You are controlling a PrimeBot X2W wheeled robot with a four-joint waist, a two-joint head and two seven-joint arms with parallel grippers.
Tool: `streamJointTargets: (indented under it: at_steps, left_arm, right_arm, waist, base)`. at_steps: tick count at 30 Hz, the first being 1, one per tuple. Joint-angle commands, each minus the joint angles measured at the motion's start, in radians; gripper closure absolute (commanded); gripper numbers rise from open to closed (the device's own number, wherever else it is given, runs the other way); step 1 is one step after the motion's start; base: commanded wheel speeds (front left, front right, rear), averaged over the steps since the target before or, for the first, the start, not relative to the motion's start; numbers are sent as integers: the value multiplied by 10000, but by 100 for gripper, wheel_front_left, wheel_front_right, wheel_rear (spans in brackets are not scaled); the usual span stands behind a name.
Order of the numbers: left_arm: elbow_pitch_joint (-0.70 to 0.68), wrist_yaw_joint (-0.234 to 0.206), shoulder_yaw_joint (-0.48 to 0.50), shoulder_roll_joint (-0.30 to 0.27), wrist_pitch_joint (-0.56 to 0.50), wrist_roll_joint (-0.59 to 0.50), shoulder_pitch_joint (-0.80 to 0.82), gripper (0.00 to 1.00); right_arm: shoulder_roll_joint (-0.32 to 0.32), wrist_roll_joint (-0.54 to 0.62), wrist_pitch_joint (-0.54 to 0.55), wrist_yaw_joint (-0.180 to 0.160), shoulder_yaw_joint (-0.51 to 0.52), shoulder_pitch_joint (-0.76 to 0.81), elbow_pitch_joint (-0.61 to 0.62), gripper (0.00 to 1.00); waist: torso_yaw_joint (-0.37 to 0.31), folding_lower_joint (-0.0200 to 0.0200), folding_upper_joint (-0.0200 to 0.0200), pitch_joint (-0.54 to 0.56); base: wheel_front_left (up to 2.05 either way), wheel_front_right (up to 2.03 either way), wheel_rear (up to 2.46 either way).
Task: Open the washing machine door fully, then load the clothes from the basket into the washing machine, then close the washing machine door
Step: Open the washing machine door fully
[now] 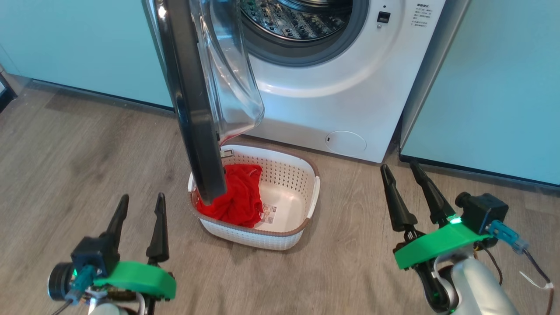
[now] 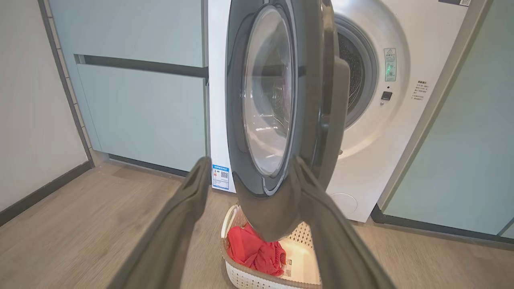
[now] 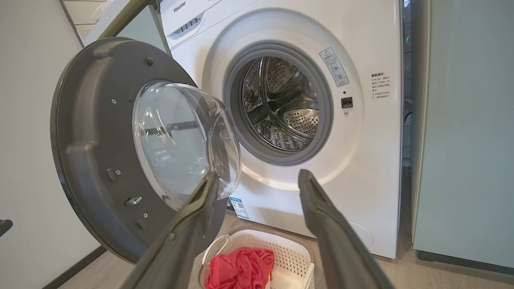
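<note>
Your left claw (image 1: 143, 196) sits low at the lower left, fingers pointing up, spread apart and empty. Your right claw (image 1: 399, 165) hangs at the lower right, fingers likewise parted, holding nothing and angled toward the washing machine (image 1: 332, 87). The washing machine door (image 1: 192, 109) stands swung out, edge-on to you, above the basket (image 1: 284, 175) on the floor. The clothes (image 1: 238, 192) lie bunched in the basket's left end.
</note>
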State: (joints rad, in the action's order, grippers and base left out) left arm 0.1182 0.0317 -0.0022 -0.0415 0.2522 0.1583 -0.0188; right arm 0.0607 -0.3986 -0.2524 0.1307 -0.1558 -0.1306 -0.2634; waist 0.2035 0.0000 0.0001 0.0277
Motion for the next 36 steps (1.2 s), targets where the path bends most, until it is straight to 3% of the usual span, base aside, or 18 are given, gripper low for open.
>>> streamJointTargets:
  at_steps: [1,14,15,16,24,36]
  left_arm:
    - [-310,-32,256,-87,95,44,247,0]
    - [-314,-16,231,-87,95,164,240,0]
    - [-280,9,208,-87,95,227,238,60]
    - [-271,28,200,-87,95,255,245,100]
    - [-669,155,284,-87,95,346,374,100]
    - [-2903,37,1010,-87,95,622,2061,100]
  right_arm:
    - [-104,-3,-93,0,-222,-220,311,0]
    - [-104,102,-93,0,-228,-246,330,0]
    - [-104,98,-93,0,-232,-250,330,0]
    - [-104,86,-93,0,-235,-252,332,0]
    - [-104,49,-93,0,-306,-340,352,0]
    - [-104,177,-93,0,-363,-813,505,0]
  waist:
    - [-12,0,-1,6]
    - [-67,0,-1,-37]
    - [-68,0,-1,-41]
    - [-68,0,-1,-49]
    - [-138,0,-1,-199]
    - [-534,0,-1,-1124]
  base:
    - [0,0,0]
    - [0,0,0]
    - [0,0,0]
    - [0,0,0]
    - [0,0,0]
    - [0,0,0]
